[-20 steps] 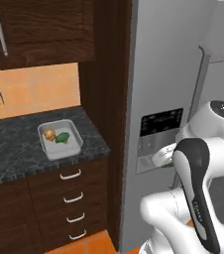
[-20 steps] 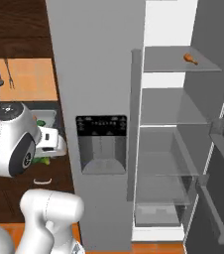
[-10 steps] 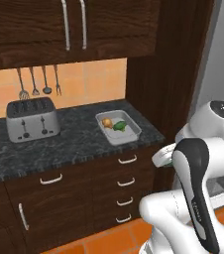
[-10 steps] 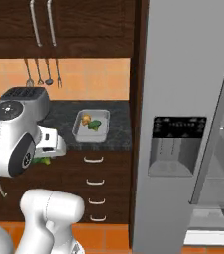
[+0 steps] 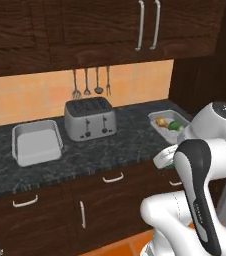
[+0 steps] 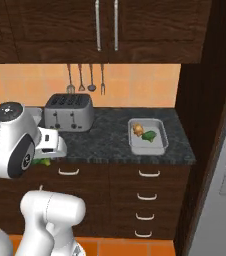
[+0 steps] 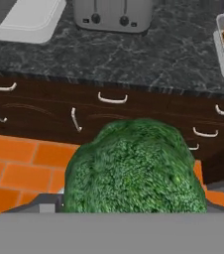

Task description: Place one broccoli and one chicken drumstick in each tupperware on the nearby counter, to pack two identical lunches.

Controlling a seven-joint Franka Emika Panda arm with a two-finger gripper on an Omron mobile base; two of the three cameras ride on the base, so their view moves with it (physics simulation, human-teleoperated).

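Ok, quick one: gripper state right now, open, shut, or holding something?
Gripper: shut on the broccoli, which sits right in front of the hand camera and hides the fingertips.

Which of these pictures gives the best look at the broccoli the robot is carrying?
The hand view: the broccoli looms large there, right before the camera, above the floor and drawers. In the right base view only a green sliver peeks from under the white hand, and the left base view likewise shows just a small green bit.
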